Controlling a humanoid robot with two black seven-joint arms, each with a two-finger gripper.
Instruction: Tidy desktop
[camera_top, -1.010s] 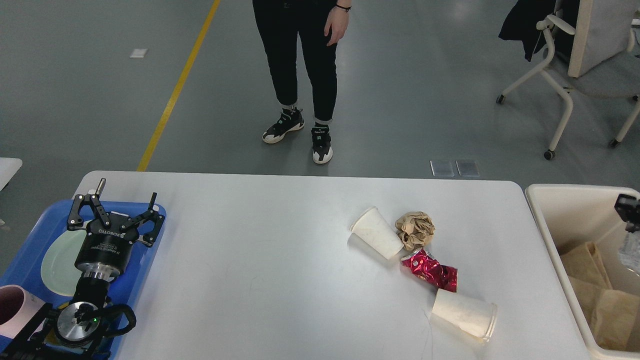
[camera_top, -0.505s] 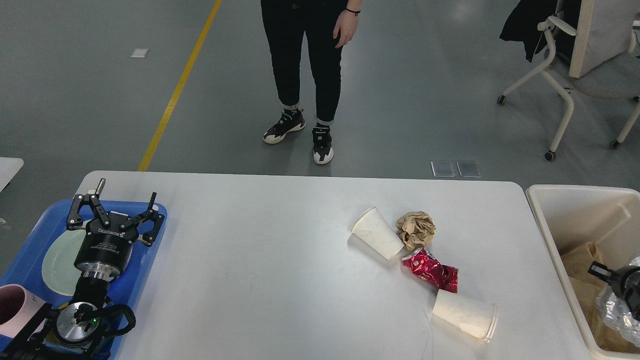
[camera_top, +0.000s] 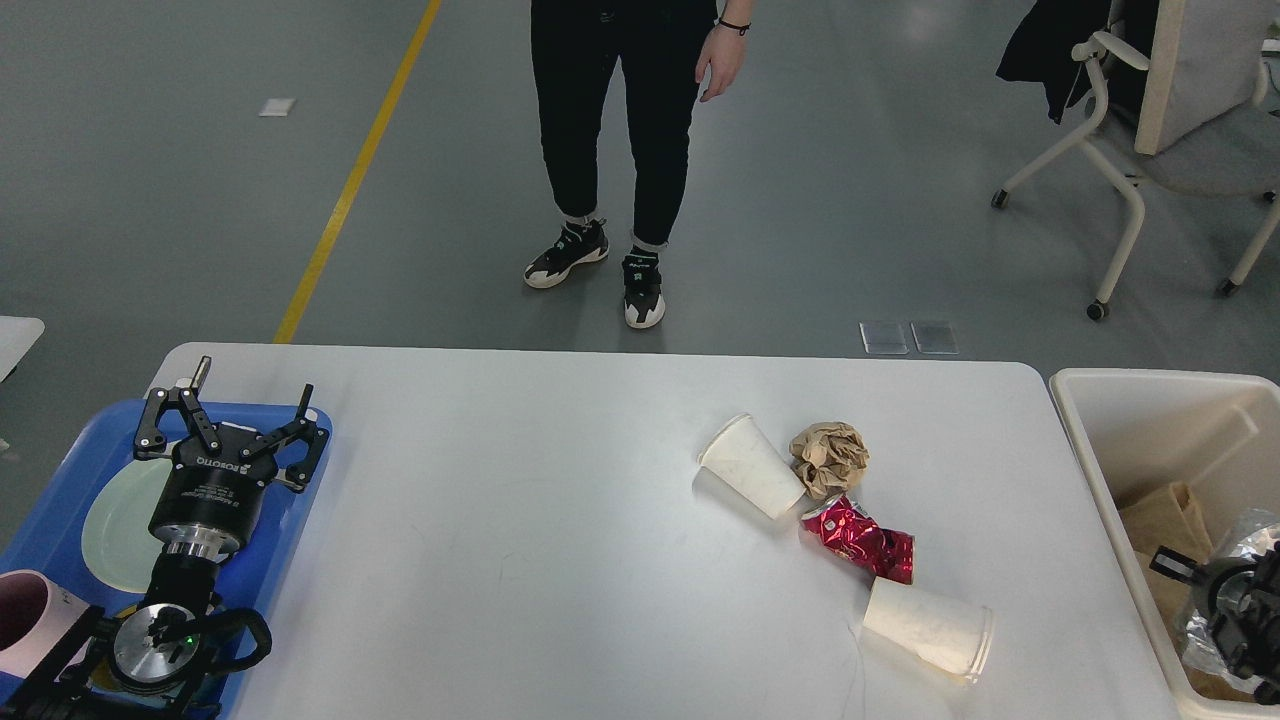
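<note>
The white desktop (camera_top: 520, 520) holds a litter cluster right of centre: a white paper cup (camera_top: 752, 466) on its side, a crumpled brown paper ball (camera_top: 831, 456), a crushed shiny red wrapper (camera_top: 860, 540) and a second tipped white paper cup (camera_top: 930, 628). My left gripper (camera_top: 230, 412) is open and empty above the blue tray, far from the litter. My right gripper (camera_top: 1215, 600) is low inside the cream bin, dark and partly cut off by the view's edge. It sits against crumpled silvery foil (camera_top: 1250, 535), and its fingers cannot be told apart.
A blue tray (camera_top: 60, 520) at the left edge holds a pale green plate (camera_top: 115, 520) and a pink cup (camera_top: 25, 615). A cream bin (camera_top: 1130, 420) with brown paper bags (camera_top: 1160, 520) stands off the table's right end. A person (camera_top: 615, 150) stands beyond the far edge, and a wheeled chair (camera_top: 1130, 190) at back right.
My right gripper has dropped from above the bin's rim down into the bin, with the silvery foil. The person has shifted slightly right. My left arm has not moved.
</note>
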